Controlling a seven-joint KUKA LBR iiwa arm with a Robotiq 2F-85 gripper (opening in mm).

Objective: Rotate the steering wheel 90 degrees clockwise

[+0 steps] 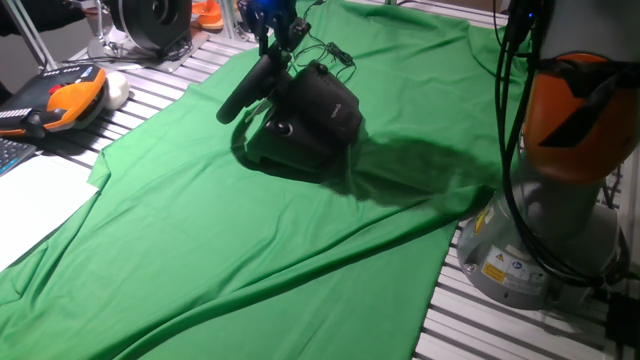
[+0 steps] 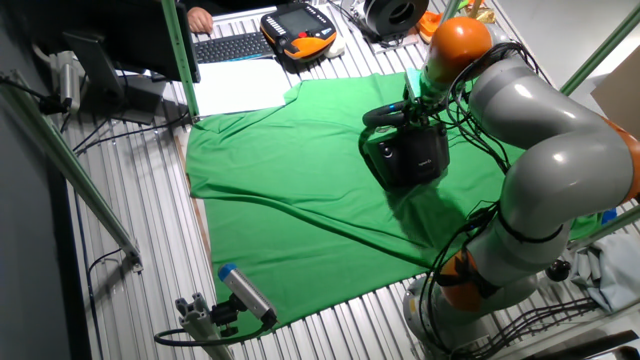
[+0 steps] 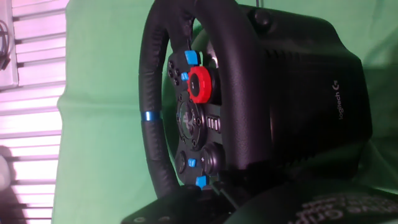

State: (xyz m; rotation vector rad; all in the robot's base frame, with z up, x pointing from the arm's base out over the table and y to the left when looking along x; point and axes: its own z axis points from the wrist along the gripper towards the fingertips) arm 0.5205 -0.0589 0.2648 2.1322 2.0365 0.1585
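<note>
The steering wheel (image 1: 250,88) is black and round, and is fixed to a bulky black box base (image 1: 322,118) on the green cloth. It also shows in the other fixed view (image 2: 388,116). In the hand view its rim (image 3: 152,143) stands edge-on with a blue stripe, and the hub (image 3: 200,84) carries a red dial and blue buttons. My gripper (image 1: 272,48) is at the wheel's upper rim, seen also in the other fixed view (image 2: 408,104). Its dark fingers (image 3: 168,208) close around the near part of the rim at the bottom of the hand view.
A green cloth (image 1: 250,240) covers the slatted table. An orange-and-black pendant (image 1: 70,100) and white paper (image 1: 35,195) lie at the left. A black-and-silver ring device (image 1: 150,20) stands at the back. Cables (image 1: 335,50) run behind the base. The arm's base (image 1: 520,250) is at the right.
</note>
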